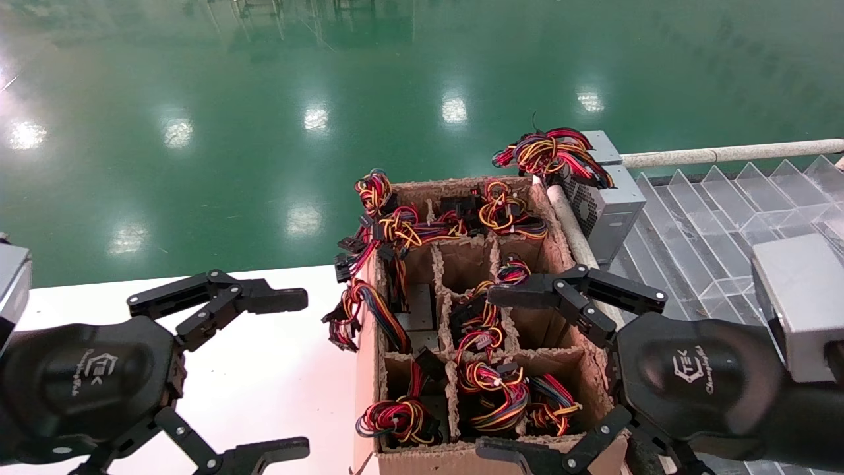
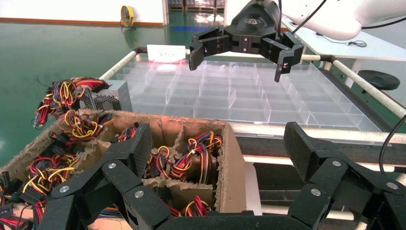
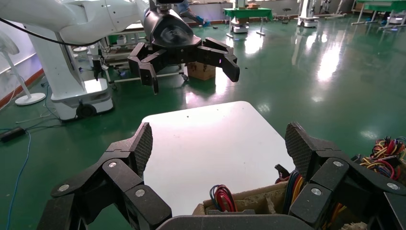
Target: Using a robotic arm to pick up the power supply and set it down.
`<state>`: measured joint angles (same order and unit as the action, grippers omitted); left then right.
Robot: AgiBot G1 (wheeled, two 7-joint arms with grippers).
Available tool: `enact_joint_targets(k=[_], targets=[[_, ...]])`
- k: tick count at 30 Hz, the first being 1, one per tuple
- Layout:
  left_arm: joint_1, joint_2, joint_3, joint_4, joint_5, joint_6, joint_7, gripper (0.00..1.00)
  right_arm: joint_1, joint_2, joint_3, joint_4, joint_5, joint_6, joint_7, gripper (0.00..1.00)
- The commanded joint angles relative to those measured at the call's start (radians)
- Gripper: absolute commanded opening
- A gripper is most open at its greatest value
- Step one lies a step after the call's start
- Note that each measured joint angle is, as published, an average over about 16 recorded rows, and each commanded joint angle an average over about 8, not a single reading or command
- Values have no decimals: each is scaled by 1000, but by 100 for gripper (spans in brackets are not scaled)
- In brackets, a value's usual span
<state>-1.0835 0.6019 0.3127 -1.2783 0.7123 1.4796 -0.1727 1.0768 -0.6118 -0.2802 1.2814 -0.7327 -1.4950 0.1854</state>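
Note:
A cardboard carton [image 1: 369, 369] with dividers holds several power supplies standing on end. Mostly their red, yellow and blue wire bundles [image 1: 488, 389] show, with one silver-grey face [image 1: 419, 310] visible in a middle cell. My right gripper [image 1: 491, 375] hovers open above the carton's right side, holding nothing; in its wrist view [image 3: 220, 143] it sits over the carton rim [image 3: 249, 199]. Open and empty too, my left gripper [image 1: 300, 375] hangs over the white table [image 1: 277, 369], left of the carton, and its wrist view [image 2: 218, 148] looks across the carton [image 2: 230, 167].
A grey box with a perforated vent face [image 1: 606, 204] and its own wire bundle stands on the clear divided tray [image 1: 712, 224] behind the carton's right corner. A pale rail [image 1: 725, 155] borders the tray. Green floor lies beyond.

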Motion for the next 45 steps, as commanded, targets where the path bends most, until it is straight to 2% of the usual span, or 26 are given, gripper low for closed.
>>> enact_joint_targets(k=[1,6,7,14,15,30,39,45], targets=[[0,0,0,0,0,0,0,100,0,0,0,0,0,0,0,100],[0,0,0,0,0,0,0,100,0,0,0,0,0,0,0,100],[0,0,0,0,0,0,0,97,0,0,0,0,0,0,0,100],[0,0,0,0,0,0,0,10,0,0,0,0,0,0,0,100],[0,0,0,0,0,0,0,0,0,0,0,0,0,0,0,100],[0,0,0,0,0,0,0,0,3,1,-7,2,-19,12,6,100],[0,0,0,1,0,0,0,0,41,-23,-58,-26,-129,93,79,100],[0,0,1,1,0,0,0,0,110,-91,-137,-76,-245,90,116,100]])
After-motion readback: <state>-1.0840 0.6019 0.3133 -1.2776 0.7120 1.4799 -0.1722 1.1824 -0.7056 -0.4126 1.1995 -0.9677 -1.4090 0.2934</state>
